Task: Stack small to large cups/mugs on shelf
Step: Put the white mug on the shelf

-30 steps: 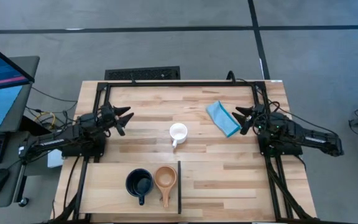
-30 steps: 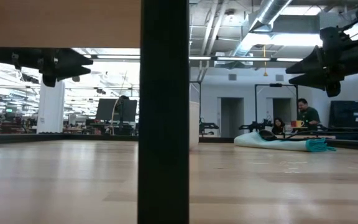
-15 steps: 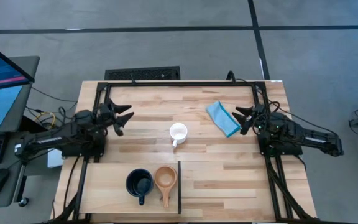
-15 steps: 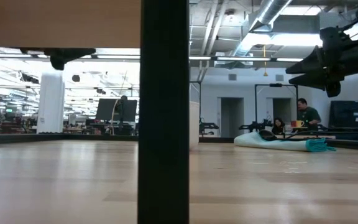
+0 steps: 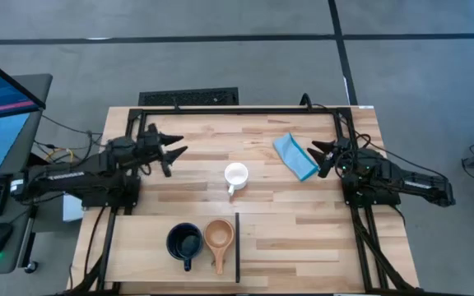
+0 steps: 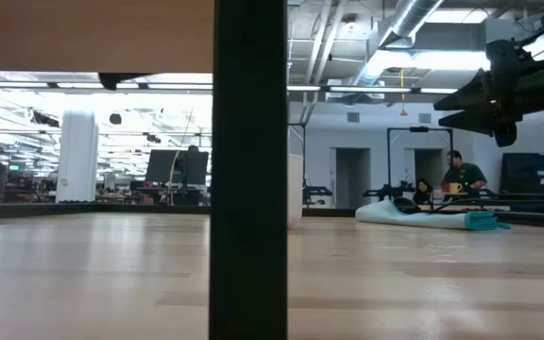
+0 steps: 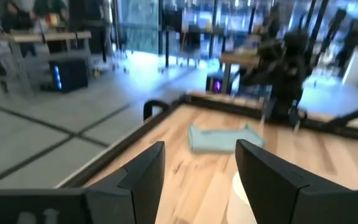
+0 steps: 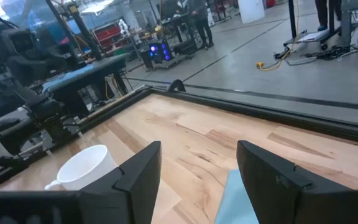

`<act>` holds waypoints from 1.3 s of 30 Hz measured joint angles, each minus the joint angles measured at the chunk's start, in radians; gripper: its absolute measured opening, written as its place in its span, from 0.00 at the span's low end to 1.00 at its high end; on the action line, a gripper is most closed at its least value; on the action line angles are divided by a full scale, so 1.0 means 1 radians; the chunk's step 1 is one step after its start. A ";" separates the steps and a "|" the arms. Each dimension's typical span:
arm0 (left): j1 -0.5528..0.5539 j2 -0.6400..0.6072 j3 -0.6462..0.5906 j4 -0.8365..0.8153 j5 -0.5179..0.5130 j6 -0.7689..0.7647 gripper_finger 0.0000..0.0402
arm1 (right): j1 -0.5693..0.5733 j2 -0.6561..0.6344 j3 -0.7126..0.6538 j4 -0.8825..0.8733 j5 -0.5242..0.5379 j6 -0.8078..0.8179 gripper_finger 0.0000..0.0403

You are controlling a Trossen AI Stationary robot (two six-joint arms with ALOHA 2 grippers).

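The white mug (image 5: 235, 175) stands upright on the tabletop at mid-table; it also shows in the right wrist view (image 8: 86, 165). The black mug (image 5: 184, 241) and the tan wooden cup (image 5: 219, 234) stand side by side on the pale shelf board (image 5: 138, 247), next to its dark upright edge (image 5: 237, 247). My left gripper (image 5: 174, 148) is open and empty in the air, left of the white mug. My right gripper (image 5: 315, 156) is open and empty, hovering by the light-blue cloth (image 5: 295, 156).
The folded light-blue cloth lies on the table at the far right, just under my right gripper. In the low view the shelf's dark edge (image 6: 248, 170) blocks the middle. A black frame (image 5: 237, 109) runs along the table's far edge. People show in the room beyond.
My left gripper has risen and gone toward the table's right edge, closer to the white mug, staying open. The mugs, cup and cloth have not moved.
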 joint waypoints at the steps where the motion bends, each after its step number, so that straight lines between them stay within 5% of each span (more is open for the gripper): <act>1: 0.000 0.043 0.021 0.001 0.000 0.004 0.47 | 0.000 0.000 0.000 0.005 0.000 0.000 0.58; 14: 0.001 0.519 0.387 -0.082 0.107 0.101 0.47 | 0.000 0.000 0.000 0.010 0.000 0.026 0.58; 26: 0.001 0.836 0.745 -0.439 0.159 0.212 0.47 | 0.000 0.000 0.000 0.003 -0.001 0.026 0.58; 39: -0.003 1.141 0.993 -0.649 0.210 0.373 0.47 | 0.002 0.000 0.001 -0.012 -0.002 0.024 0.58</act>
